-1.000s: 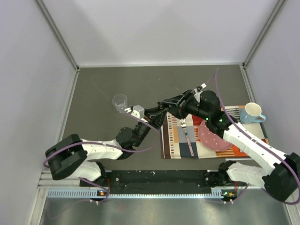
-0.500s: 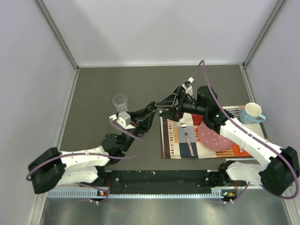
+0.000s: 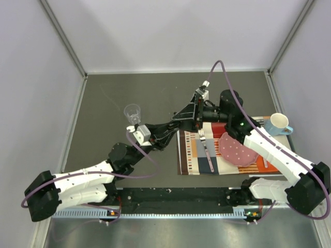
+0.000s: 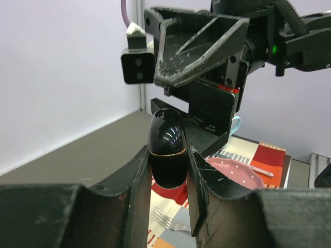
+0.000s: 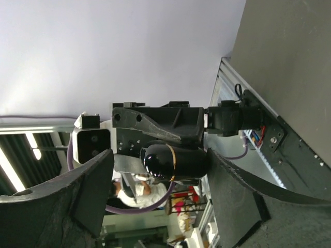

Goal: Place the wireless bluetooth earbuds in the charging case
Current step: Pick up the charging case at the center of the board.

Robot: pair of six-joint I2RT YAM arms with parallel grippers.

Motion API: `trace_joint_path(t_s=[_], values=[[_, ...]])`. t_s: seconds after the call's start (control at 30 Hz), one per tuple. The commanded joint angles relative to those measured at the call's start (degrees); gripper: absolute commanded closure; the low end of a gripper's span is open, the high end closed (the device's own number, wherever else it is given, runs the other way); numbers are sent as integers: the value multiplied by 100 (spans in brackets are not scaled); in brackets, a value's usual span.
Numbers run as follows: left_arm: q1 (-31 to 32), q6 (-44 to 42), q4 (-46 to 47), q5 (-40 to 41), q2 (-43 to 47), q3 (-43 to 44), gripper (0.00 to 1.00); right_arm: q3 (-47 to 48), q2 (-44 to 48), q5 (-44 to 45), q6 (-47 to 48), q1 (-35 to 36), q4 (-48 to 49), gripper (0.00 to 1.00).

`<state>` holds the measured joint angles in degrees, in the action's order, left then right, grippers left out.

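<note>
A glossy black egg-shaped charging case point(image 4: 166, 139) with a thin gold seam is held upright above the table. My left gripper point(image 4: 169, 157) is shut on its lower half. In the top view that left gripper point(image 3: 168, 128) meets my right gripper point(image 3: 183, 114) above the placemat's left edge. The right gripper point(image 5: 160, 155) faces the charging case point(image 5: 173, 160) with its jaws open. One finger is well clear of the case and the other is close beside it. The case looks closed. The earbuds are out of view.
A clear plastic cup point(image 3: 132, 112) stands on the dark table left of the grippers. A striped placemat point(image 3: 192, 157) carries a fork point(image 3: 206, 150) and a pink dotted plate point(image 3: 235, 150). A white and blue mug point(image 3: 278, 124) sits at the right. White walls enclose the table.
The right gripper's jaws have widened and its wrist has swung toward the far side. The left arm's elbow has dropped back to the left, its gripper still shut on the case.
</note>
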<state>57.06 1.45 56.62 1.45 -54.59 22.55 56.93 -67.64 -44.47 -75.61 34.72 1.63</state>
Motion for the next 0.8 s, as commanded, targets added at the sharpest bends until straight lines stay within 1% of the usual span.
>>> trace_joint_path(t_s=[0.0,0.13,0.23,0.27,0.33,0.37,0.43,0.47,0.5,0.53,0.57,0.6,0.63,0.67,0.7,0.77], values=[[-37,65,-134,-506,71,198,100,223,31,-422,-59,-18,232,32],[-72,136,-151,-523,124,180,100,99,128,-458,-120,-9,356,44],[-90,171,-143,-506,141,154,100,47,172,-475,-155,-9,391,55],[-98,180,-151,-506,141,154,100,12,181,-484,-199,-9,460,62],[-107,206,-151,-488,141,162,100,-32,198,-501,-234,-9,540,70],[-107,241,-143,-471,133,171,100,-76,198,-510,-287,-9,619,78],[-107,303,-99,-305,115,171,100,-138,198,-510,-357,-9,698,85],[-107,355,128,-217,98,154,100,-242,207,-502,-479,-9,759,92],[-107,390,287,-198,71,67,100,-322,224,-432,-576,-9,986,94],[-107,417,488,106,54,14,100,-427,259,-388,-864,-9,1197,96],[-116,478,656,179,36,-30,96,-654,268,-352,-1024,0,1408,100],[-116,487,953,223,1,-101,94,-778,277,-256,-1182,-9,1845,100],[-107,487,1052,250,-25,-110,94,-936,277,-212,-1419,0,1989,100],[-107,531,1114,294,-52,-110,93,-973,269,-194,-1482,0,2077,100],[-107,549,1210,294,-104,-110,88,-990,260,-194,-1509,-9,2148,100],[-107,584,1316,303,-157,-119,85,-990,233,-159,-1553,8,2193,100]])
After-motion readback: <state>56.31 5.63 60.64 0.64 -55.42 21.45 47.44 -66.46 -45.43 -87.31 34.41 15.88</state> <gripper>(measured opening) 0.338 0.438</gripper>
